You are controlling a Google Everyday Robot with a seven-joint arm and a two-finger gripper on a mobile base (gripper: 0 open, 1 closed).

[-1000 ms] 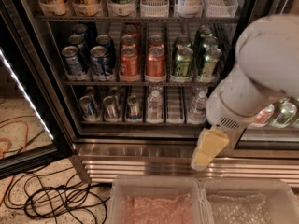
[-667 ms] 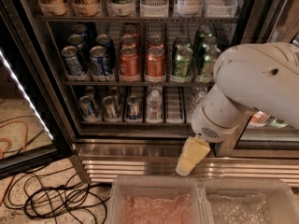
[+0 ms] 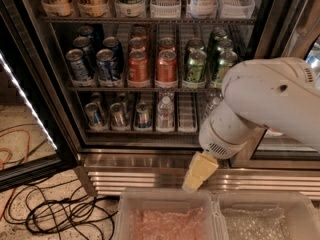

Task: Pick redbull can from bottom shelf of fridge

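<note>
The fridge [image 3: 280,14] stands open, with a ribbed steel base [image 3: 145,174]. On its bottom shelf [image 3: 145,131], slim blue-and-silver redbull cans stand in three lanes at the left: one at the left [image 3: 94,115], one in the middle [image 3: 118,116] and one at the right [image 3: 142,116]. My gripper [image 3: 199,173], on the white arm [image 3: 270,104], hangs with cream-coloured fingers pointing down-left in front of the steel base. It is below and to the right of the cans and apart from them.
Water bottles [image 3: 165,111] and white lane dividers [image 3: 187,114] fill the rest of the bottom shelf. Dark-blue, orange and green cans [image 3: 166,68] stand on the rack above. The door's light strip [image 3: 25,99] is at the left. Cables [image 3: 55,214] lie on the floor. Two clear bins [image 3: 125,204] sit in front.
The arm has swung left and a little down across the fridge front. The gripper now hangs lower in front of the steel base.
</note>
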